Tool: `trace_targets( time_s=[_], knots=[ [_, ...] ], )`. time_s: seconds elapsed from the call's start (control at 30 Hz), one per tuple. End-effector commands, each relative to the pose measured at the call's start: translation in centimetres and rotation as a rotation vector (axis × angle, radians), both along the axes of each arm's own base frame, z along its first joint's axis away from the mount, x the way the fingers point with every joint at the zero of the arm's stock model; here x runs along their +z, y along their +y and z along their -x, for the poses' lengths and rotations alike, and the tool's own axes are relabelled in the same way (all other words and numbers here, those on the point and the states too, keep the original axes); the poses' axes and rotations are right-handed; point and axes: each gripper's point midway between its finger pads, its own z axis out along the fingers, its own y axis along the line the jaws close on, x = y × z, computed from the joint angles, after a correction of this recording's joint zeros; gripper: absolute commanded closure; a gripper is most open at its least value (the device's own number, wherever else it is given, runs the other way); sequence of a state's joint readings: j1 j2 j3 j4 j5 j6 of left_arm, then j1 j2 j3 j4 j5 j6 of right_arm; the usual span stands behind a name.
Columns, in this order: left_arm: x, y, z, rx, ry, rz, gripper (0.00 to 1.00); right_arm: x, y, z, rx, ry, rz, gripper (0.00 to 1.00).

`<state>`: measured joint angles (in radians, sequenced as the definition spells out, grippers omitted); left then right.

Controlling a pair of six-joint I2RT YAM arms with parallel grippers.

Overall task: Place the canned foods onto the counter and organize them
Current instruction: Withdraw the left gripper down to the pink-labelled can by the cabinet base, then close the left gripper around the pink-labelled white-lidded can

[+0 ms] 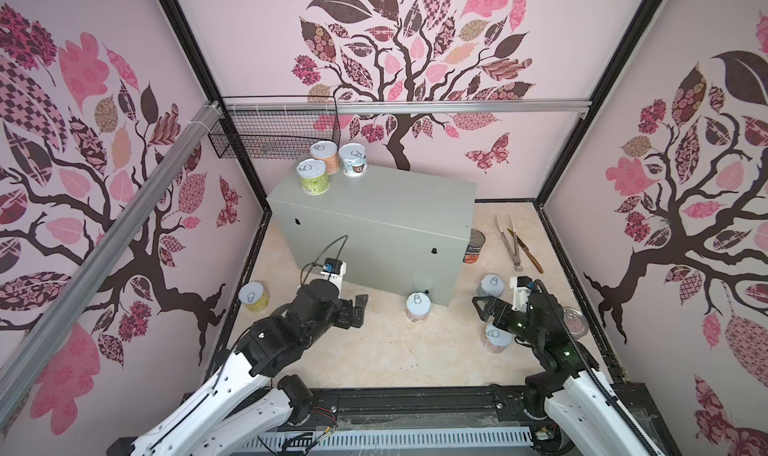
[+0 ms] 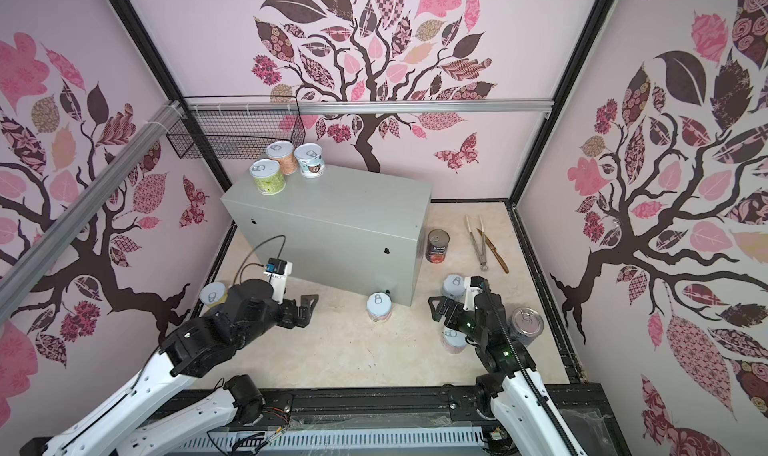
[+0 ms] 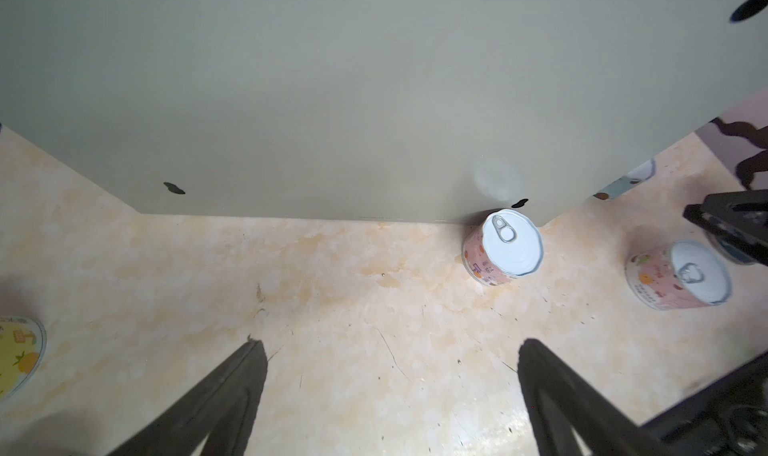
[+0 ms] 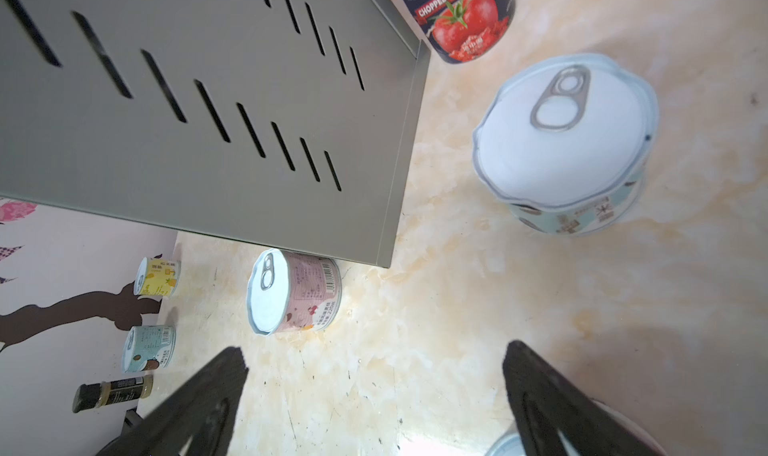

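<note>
Beige tabletop [image 1: 395,350]: L fingers [image 1: 358,305] & R fingers [image 1: 482,305] both spread wide, holding nothing.

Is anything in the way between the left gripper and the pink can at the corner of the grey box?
Nothing visible does. Only bare floor lies between the open left gripper and the pink can. The grey box rises close behind the can, not in front of it.
</note>
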<state>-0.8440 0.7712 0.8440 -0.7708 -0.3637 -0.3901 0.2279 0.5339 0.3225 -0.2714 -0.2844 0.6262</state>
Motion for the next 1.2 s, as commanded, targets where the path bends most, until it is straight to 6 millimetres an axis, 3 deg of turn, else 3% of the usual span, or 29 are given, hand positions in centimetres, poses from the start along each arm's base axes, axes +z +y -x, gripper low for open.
trace_targets(
  time_s=[0.0,0.17,0.37,0.8,1.17],
  knots=[
    [-1.4,-1.2,-1.7,0.082,-0.081,-0.002,0.02,0.8,0.5,-0.6,0.003,-0.024,-0.038,0.0],
    [-5.6,-3.9,-2.4,0.039,-0.062,0.035,0.02,0.9,0.4,-0.8,-0.005,-0.035,-0.038,0.0],
    [-9.3,-4.6,-3.0,0.03,-0.109,0.053,0.02,0.1,0.5,-1.2,-0.001,-0.037,-0.024,0.0],
    [-12.1,-6.1,-2.8,-0.085,-0.262,0.162,0.02,1.2,1.0,-2.7,0.008,-0.103,-0.046,0.0],
    [-14.4,-11.3,-1.8,-0.324,-0.25,0.233,0.02,2.7,0.2,-3.4,-0.03,-0.158,-0.018,0.0]
  ],
)
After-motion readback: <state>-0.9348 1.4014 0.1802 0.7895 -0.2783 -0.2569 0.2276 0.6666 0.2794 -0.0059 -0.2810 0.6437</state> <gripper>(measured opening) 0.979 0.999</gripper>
